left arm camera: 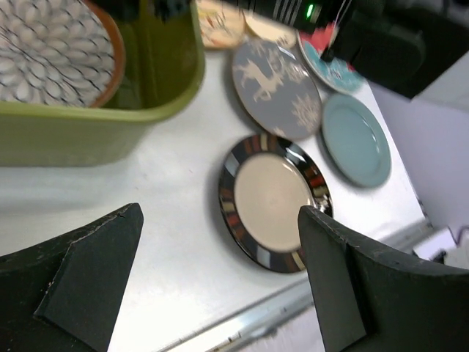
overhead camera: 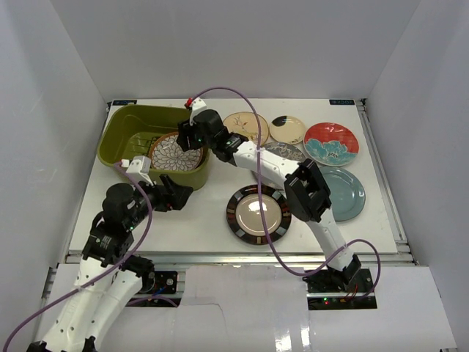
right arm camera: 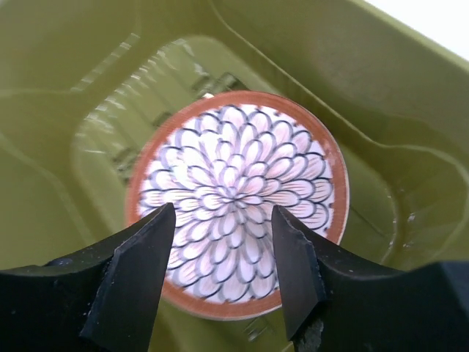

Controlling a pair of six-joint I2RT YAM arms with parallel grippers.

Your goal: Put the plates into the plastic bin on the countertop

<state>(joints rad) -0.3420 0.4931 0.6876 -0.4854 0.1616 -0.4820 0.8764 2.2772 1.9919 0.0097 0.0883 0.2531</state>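
Black right jaws fill the bottom of the right wrist view, parted partway with nothing between them. Through the gap shows the white-brown floral plate [right arm camera: 234,161], lying on the slotted floor of the plastic bin [right arm camera: 381,95], below the tips and, as far as I can tell, clear of them. From above, the right arm [overhead camera: 256,158] reaches from the lower right up to the upper left, its wrist tipped down over the bin's right half.

Six plates lie outside the bin on the surface [overhead camera: 183,227]:
- The dark-rimmed plate [overhead camera: 258,213] is at lower centre.
- The pale blue plate [overhead camera: 344,192] is to its right.
- The red-teal plate [overhead camera: 331,143], small cream plate [overhead camera: 288,129] and cream bird plate [overhead camera: 245,125] run along the upper row.
- The grey deer plate [left arm camera: 275,86] is largely hidden under the right arm in the top view.

The likely next pick is the dark-rimmed plate. It lies just right of the left jaws, which stand wide and empty, hovering well up beside the bin's near wall. In the left wrist view the plate sits right between them, ahead. It is round, so there is no axis to line up — any stretch of rim would do. The left arm [overhead camera: 121,209] is folded close to its base, its wrist pointing right, and looks the nearer of the two.
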